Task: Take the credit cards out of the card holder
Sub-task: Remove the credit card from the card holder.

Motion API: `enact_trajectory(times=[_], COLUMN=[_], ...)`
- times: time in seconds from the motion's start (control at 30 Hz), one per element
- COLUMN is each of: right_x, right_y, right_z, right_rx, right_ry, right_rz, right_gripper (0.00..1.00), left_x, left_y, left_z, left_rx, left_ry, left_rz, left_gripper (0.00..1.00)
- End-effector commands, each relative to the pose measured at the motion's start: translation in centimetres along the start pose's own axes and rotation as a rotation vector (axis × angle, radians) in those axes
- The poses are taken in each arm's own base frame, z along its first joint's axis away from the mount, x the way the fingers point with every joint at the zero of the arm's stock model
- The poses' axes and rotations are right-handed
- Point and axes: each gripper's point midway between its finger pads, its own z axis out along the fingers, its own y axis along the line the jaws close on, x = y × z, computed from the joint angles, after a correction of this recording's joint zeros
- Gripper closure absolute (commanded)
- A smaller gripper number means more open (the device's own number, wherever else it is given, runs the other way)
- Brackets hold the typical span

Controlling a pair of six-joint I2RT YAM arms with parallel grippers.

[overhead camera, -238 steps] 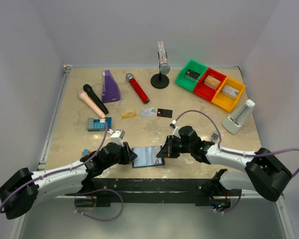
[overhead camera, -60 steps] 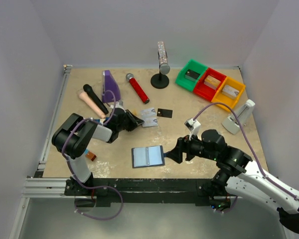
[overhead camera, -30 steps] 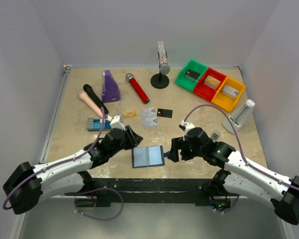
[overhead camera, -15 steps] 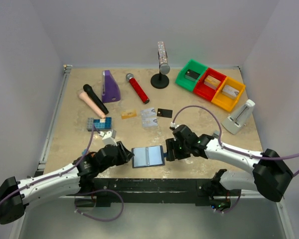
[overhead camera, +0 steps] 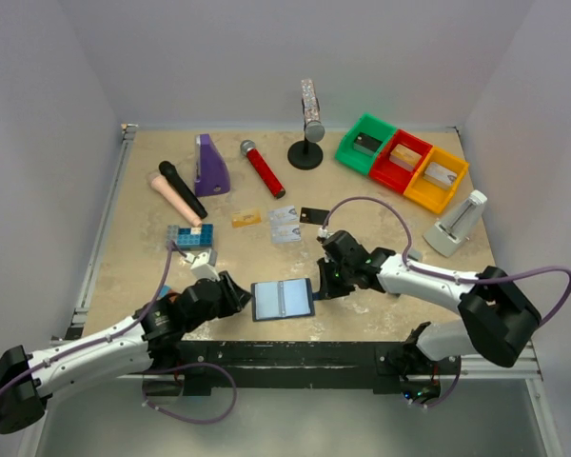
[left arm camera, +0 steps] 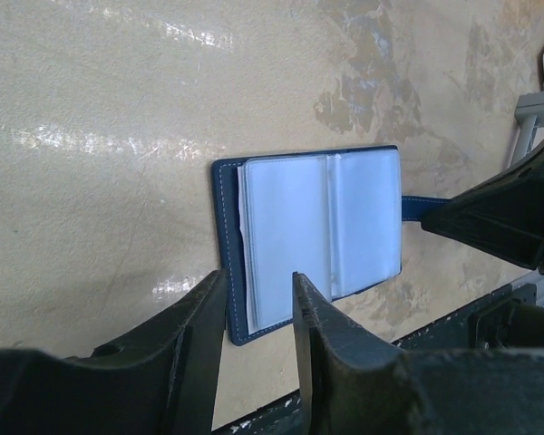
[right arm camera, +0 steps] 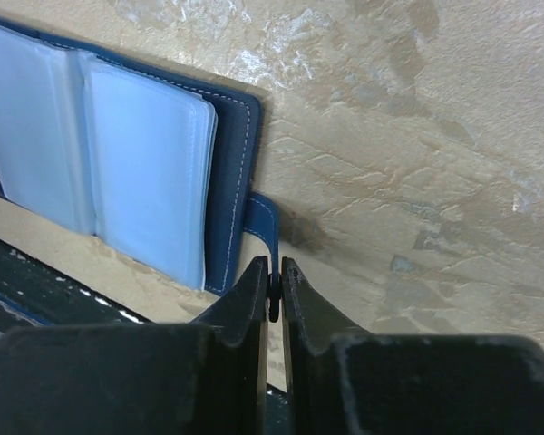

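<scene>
From above, the card holder (overhead camera: 283,298) lies open on the near middle of the mottled stone-look table (overhead camera: 381,228), between the left gripper (overhead camera: 240,295) and the right gripper (overhead camera: 320,288). Four credit cards (overhead camera: 284,226) (orange-gold, two silvery and black) lie flat farther back, well apart from it.

In the left wrist view, the left gripper (left arm camera: 254,304) has its fingers (left arm camera: 199,331) apart, astride the holder's left edge and pinching nothing that we can see. The navy cover has pale stitching, and the clear sleeves (left arm camera: 322,227) look glossy and limp. We cannot tell whether a card is inside.

In the right wrist view, the right gripper (right arm camera: 272,292) is clamped on the thin snap tab (right arm camera: 259,222) — a narrow, floppy strap. The risk, as we judge it, lies there: a tug could slide the light holder across the smooth table or fold it shut. The left fingers might also catch a slick sleeve rather than a card.
</scene>
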Motion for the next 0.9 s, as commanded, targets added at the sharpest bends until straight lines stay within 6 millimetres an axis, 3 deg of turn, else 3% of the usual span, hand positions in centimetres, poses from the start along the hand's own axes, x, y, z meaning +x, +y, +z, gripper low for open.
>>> enact_trajectory(times=[0.0,0.43,0.87], right_x=[-1.3,0.7,1.2], right_y=[1.4,2.9,3.1], right_z=[-0.8,-2.5,-1.9], right_rx=[-0.068,-0.204,-0.221], right_ry=[-0.055,-0.076,-0.066], right_rz=[-0.028,-0.014,-0.007], right_gripper=[0.99,1.0,1.0], left_x=[-0.1,0.7,1.4], left_y=[-0.5,-3.2,-3.0], left_z=[0.2,1.6,2.6], left_rx=[0.014,0.109,0.089], left_ry=[0.0,0.057,0.085], left_rz=[0.018,0.052,0.047], left_gripper=[0.6,0.59,0.58])
